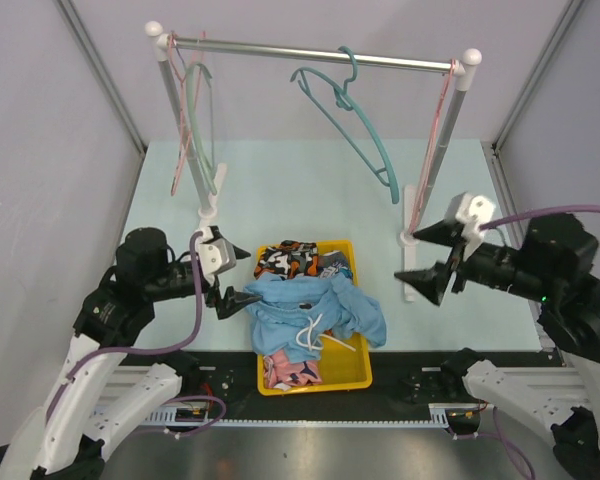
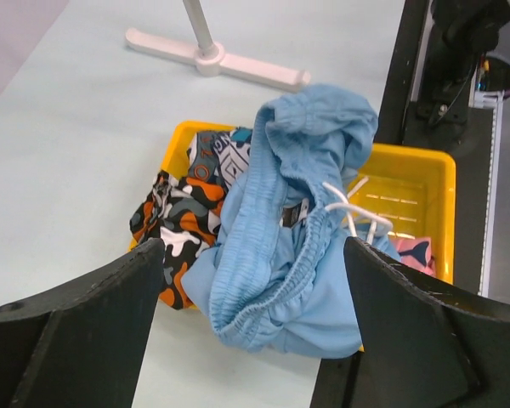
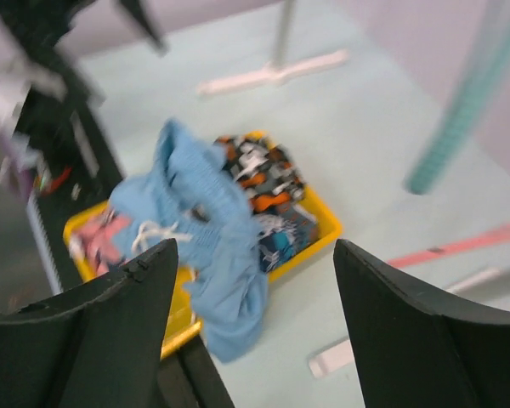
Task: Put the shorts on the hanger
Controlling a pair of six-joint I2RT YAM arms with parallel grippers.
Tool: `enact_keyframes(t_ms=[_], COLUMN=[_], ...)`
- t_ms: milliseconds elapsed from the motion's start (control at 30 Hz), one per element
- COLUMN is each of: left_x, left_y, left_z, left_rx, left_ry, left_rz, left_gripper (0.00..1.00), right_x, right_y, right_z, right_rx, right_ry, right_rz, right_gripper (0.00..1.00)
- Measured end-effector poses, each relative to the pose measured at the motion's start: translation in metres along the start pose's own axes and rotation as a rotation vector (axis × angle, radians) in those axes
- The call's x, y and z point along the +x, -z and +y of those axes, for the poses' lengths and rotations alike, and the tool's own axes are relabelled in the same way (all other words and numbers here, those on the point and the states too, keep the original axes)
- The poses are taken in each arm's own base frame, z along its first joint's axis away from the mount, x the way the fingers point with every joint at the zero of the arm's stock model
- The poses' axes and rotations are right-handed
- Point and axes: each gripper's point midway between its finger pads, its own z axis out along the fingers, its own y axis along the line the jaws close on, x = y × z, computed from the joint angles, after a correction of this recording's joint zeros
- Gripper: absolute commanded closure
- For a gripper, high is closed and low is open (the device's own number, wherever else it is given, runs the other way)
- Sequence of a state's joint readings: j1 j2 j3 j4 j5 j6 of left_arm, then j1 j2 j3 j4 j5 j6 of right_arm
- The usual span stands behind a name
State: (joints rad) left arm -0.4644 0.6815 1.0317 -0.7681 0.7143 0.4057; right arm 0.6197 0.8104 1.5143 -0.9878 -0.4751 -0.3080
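Note:
The light blue shorts (image 1: 315, 305) with a white drawstring lie crumpled on top of a yellow bin (image 1: 355, 378) and spill over its left and right rims. They also show in the left wrist view (image 2: 289, 246) and the right wrist view (image 3: 208, 217). A thin pale pink hanger (image 1: 183, 125) hangs at the left end of the rail. My left gripper (image 1: 238, 279) is open and empty just left of the shorts, its jaws spread in the air well higher than the shorts. My right gripper (image 1: 407, 255) is open and empty, to the right of the bin and raised (image 3: 255, 255).
A pale green hanger (image 1: 208, 140) hangs beside the pink one and a teal hanger (image 1: 355, 125) at mid-rail. Another thin pink hanger (image 1: 442, 110) hangs by the right post. Orange-black-white shorts (image 1: 288, 258), teal patterned shorts (image 1: 333, 266) and a pink garment (image 1: 290, 370) lie in the bin. Rack feet (image 1: 412, 245) stand on the table.

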Motion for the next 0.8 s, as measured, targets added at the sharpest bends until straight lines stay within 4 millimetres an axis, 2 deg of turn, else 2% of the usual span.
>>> enact_keyframes(t_ms=[200,367,567,800], left_x=[-0.024,-0.033,-0.037,-0.040], left_y=[0.003,0.004,0.004,0.008], left_z=[0.003,0.004,0.006,0.006], left_rx=[-0.018,-0.027,-0.035,-0.051], left_ry=[0.014,0.017,0.022,0.015], left_rz=[-0.065,-0.093,-0.106,-0.121], left_gripper=[0.10,0.10,0.10,0.09], right_x=[-0.045,-0.061,-0.051,-0.031], right_y=[0.038,0.057,0.032,0.003], right_z=[-0.072,-0.122,-0.168,-0.206], right_rx=[0.440,0.684,0.759,0.794], right_ry=[-0.264,-0.418,-0.551,-0.607], right_rz=[-0.202,-0.297,-0.291,-0.262], right_gripper=[0.37,0.41,0.44,0.45])
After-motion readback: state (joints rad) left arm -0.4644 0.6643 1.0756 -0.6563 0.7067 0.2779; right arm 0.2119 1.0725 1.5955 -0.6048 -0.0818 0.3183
